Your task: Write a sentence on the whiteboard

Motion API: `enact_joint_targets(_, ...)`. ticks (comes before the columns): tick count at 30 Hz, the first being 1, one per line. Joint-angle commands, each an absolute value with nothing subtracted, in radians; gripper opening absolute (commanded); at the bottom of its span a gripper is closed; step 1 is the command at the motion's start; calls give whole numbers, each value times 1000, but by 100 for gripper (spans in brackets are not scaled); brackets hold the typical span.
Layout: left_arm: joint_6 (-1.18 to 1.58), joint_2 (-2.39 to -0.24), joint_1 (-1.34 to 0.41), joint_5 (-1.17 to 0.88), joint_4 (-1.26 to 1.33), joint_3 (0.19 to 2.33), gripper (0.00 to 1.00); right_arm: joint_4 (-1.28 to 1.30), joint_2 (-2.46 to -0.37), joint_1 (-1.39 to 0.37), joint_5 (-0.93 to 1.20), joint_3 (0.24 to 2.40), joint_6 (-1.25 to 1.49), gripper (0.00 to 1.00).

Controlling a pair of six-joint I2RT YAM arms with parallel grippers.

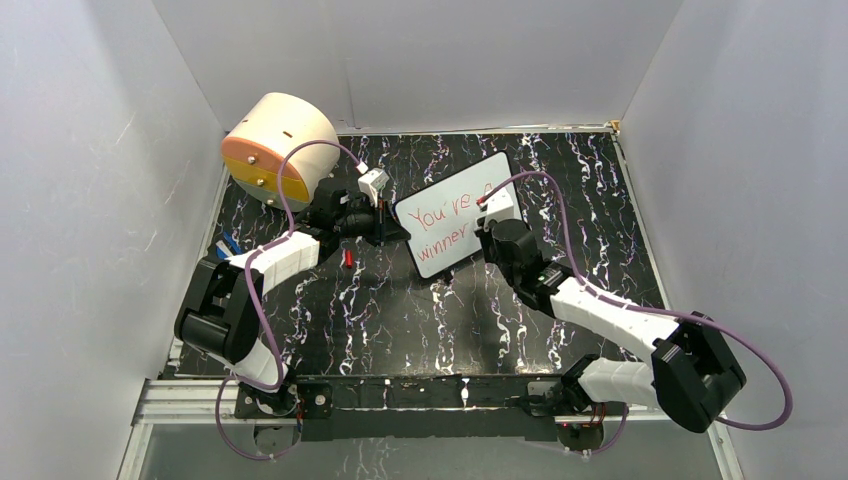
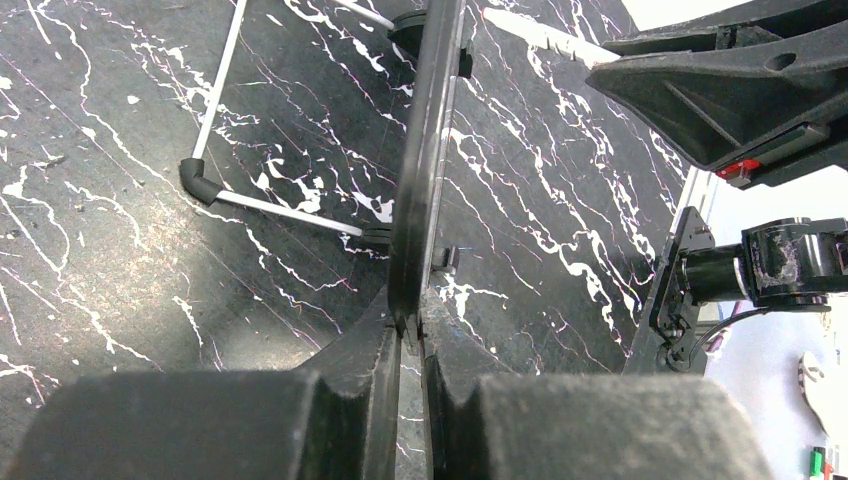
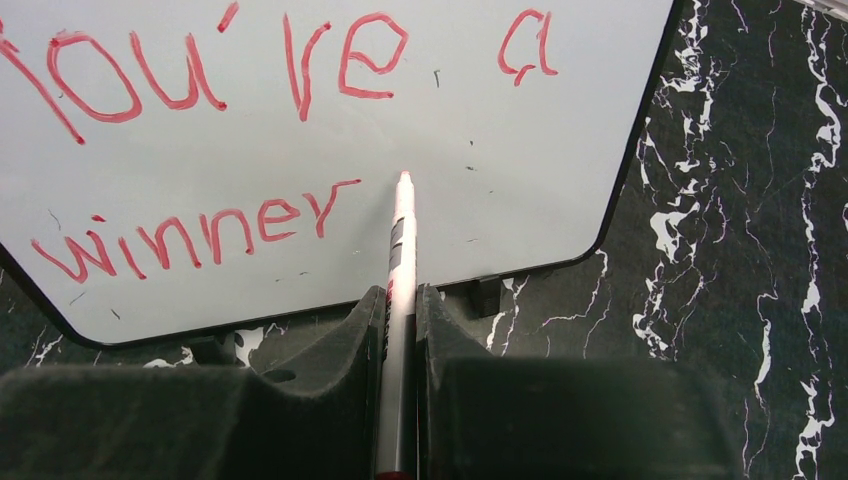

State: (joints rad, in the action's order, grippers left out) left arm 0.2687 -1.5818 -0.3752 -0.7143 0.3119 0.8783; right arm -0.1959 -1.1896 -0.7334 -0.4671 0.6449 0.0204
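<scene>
Pinches the rim of the whiteboard (image 2: 425, 150) in the left gripper (image 2: 410, 335), fingers pressed tight on the thin dark edge. Shows the board edge-on straight ahead of those fingers, propped on a white wire stand (image 2: 270, 205) just to their left. Clamps a red-tipped marker (image 3: 401, 240) in the right gripper (image 3: 401, 310), barrel straight out between the pads, tip at the board's white face; impossible to tell whether touching. Reads "You're a winner" in the red sentence (image 3: 300, 75) – two slanted lines, spread ahead of that gripper and mostly to its left. Shows a beige drum (image 1: 275, 145) beyond the left gripper, off to its left on the black marbled table (image 1: 600, 220).
</scene>
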Motion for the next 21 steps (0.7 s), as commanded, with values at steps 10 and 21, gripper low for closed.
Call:
enact_joint_targets(10,229,-1554,-379,-695,268,899,0,-253,-1194,-673,-385,651,28,0)
enact_joint_targets(21,230,-1556,-379,-703,271,899,0,-264,-1235,-650,-350,643,32,0)
